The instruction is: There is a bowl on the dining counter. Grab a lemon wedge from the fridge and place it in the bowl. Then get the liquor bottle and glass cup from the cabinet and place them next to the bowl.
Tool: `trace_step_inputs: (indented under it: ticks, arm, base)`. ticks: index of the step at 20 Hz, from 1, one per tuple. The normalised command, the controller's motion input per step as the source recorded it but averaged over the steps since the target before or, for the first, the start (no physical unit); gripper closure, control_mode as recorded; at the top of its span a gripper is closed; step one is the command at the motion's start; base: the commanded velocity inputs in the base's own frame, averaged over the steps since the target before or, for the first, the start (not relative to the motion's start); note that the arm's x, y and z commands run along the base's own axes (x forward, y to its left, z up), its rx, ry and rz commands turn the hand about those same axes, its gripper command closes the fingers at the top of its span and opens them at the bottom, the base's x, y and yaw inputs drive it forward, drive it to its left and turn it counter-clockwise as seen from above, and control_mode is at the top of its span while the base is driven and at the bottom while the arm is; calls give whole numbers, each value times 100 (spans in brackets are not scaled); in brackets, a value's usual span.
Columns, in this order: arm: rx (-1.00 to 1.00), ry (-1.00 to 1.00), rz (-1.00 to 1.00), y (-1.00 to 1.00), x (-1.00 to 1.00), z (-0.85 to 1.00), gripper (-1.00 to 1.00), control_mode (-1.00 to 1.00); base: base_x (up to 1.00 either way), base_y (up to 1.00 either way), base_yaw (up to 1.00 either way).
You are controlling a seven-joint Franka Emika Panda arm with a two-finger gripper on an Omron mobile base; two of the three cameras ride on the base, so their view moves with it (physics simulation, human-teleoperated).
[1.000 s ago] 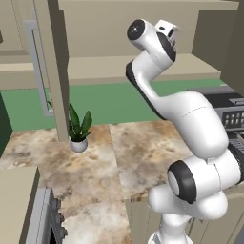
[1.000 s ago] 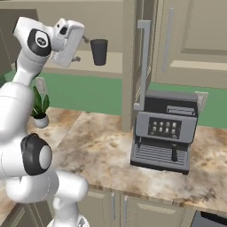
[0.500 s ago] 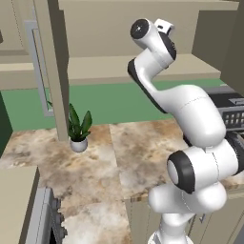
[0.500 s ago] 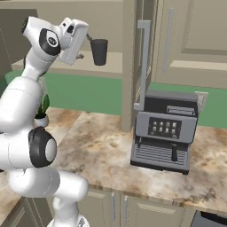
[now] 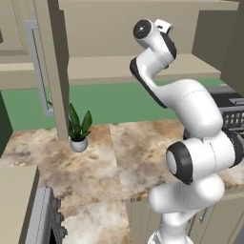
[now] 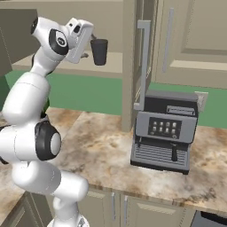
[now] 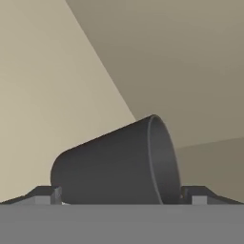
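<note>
Glass cup is standing upright on the plain beige shelf of the open wall cabinet in the right base view, with the pincer hovering just beside it at the same height; below, a black-and-silver coffee machine is sitting on the mottled marble tabletop against a green wall, and a cabinet door with raised panels is hanging to the right. In the left base view the white arm is reaching up toward the shelf, a small potted plant is standing on the marble tabletop near an open door's edge, and the green wall is running behind it. In the hand view the cup is appearing sideways, close between the two fingertips, which are standing spread wide on either side; whether they are touching it I cannot tell.
</note>
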Motion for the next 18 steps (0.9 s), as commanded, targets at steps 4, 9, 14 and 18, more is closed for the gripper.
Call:
trace_step_inputs:
  ticks: [4, 9, 14, 18]
  arm:
    - [0, 0, 0, -15, 10, -12, -100, -100]
    - [0, 0, 0, -9, 13, -15, -100, -100]
    - [0, 0, 0, -2, 18, -18, -100, -100]
    - [0, 0, 2, -1, 20, -24, -100, -100]
  base:
    - [0, 0, 0]
    - [0, 0, 0]
    - [0, 0, 0]
    - [0, 0, 0]
